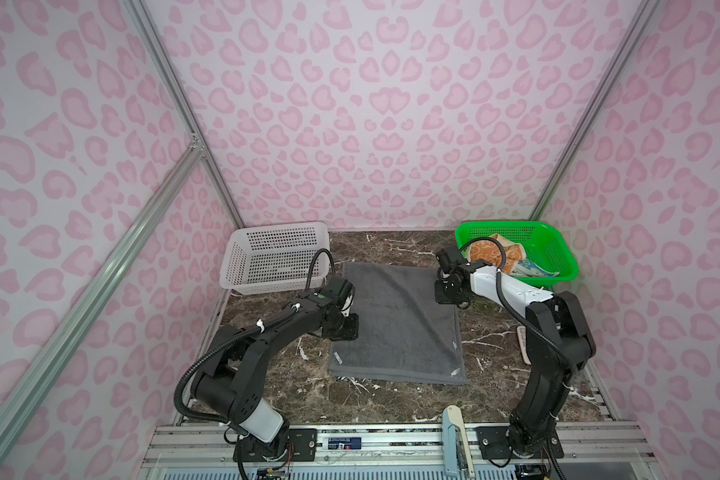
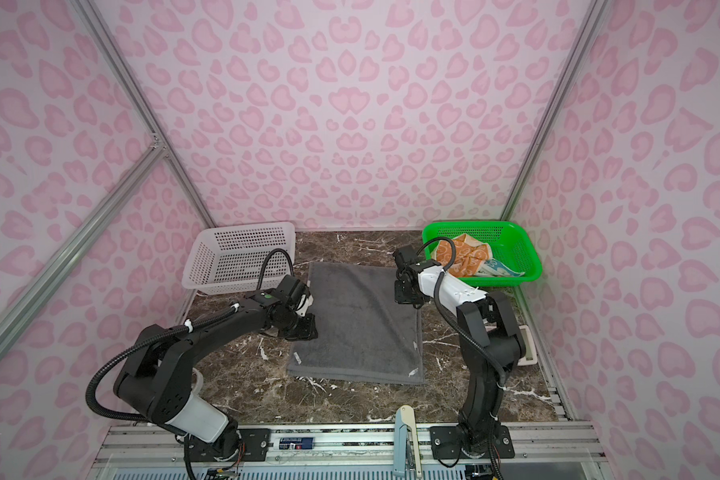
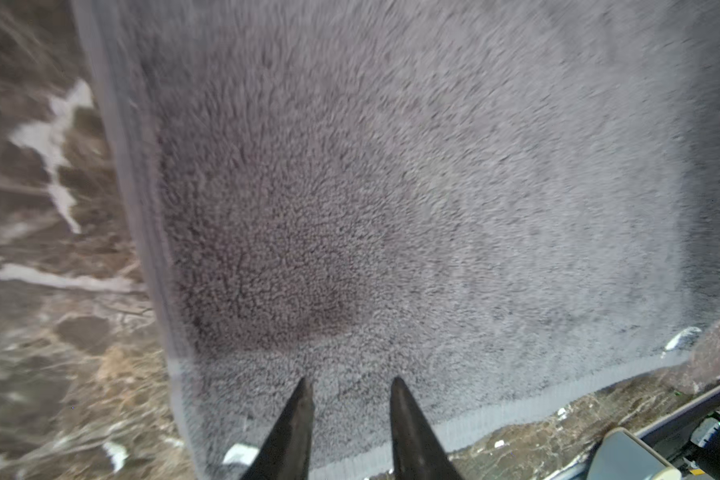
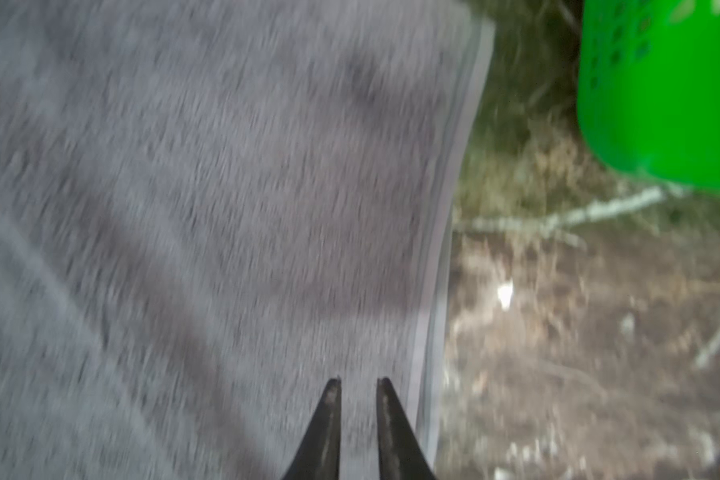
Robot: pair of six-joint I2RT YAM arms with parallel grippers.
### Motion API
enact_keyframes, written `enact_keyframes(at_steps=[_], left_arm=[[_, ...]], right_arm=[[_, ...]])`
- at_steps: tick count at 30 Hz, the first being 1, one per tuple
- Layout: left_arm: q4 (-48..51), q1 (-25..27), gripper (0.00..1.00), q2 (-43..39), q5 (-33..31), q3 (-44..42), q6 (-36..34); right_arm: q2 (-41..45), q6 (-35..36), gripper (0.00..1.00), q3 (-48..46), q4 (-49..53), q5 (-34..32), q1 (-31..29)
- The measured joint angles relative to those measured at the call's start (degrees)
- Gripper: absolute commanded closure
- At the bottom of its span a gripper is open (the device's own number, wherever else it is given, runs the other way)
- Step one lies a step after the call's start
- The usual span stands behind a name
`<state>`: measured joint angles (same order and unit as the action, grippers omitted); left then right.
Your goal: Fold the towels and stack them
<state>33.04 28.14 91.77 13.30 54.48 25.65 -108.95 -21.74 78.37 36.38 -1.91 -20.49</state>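
Note:
A dark grey towel [image 1: 395,324] [image 2: 358,324] lies flat, doubled over, in the middle of the marble table. My left gripper [image 1: 344,328] [image 2: 302,326] hovers over the towel's left edge. In the left wrist view its jaws [image 3: 350,380] stand open above the grey pile [image 3: 391,187], holding nothing. My right gripper [image 1: 452,291] [image 2: 408,291] hangs over the towel's far right edge. Its jaws [image 4: 357,379] are narrowly parted over the cloth [image 4: 225,208], with nothing between them. The orange towel [image 1: 485,253] [image 2: 466,255] and the blue towel [image 1: 535,270] [image 2: 504,270] lie crumpled in the green basket.
The green basket [image 1: 558,257] [image 2: 524,257] [image 4: 661,104] stands at the back right. A white basket [image 1: 242,257] [image 2: 208,257] stands at the back left. A pink flat object [image 1: 522,345] [image 2: 528,345] lies by the right arm. Patterned walls close three sides.

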Motion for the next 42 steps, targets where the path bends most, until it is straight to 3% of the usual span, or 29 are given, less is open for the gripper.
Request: enact_keyframes(at_steps=[8,17,24,30,35,42], left_arm=[[-3.39,-0.22,0.78,1.92,0.57,-5.46,0.83],[-4.68,-2.19,0.79,1.31,3.17,-7.13,-0.02],[-4.63,-2.58,0.78,1.29,3.85,-7.04,-0.24],[-2.03,-2.47,0.76,-1.25,1.70,-6.25,-0.22],[1.38,-2.54,0.75,-4.57,-1.22,-0.96,-0.33],[-0.42,-2.51,0.75,-1.31,-1.11,1.55,-1.16]], right_arm=[[-11.65,2.71,0.84,10.01,0.92,-2.67,0.59],[-13.81,4.57,0.84,12.87,2.97,-7.15,2.93],[-12.74,7.08,0.79,14.62,3.39,-5.95,3.19],[-3.50,7.54,0.80,8.66,2.16,-0.63,2.49],[2.82,5.49,0.72,-1.46,2.80,3.52,2.58],[7.06,1.29,0.69,-11.02,1.27,6.45,4.11]])
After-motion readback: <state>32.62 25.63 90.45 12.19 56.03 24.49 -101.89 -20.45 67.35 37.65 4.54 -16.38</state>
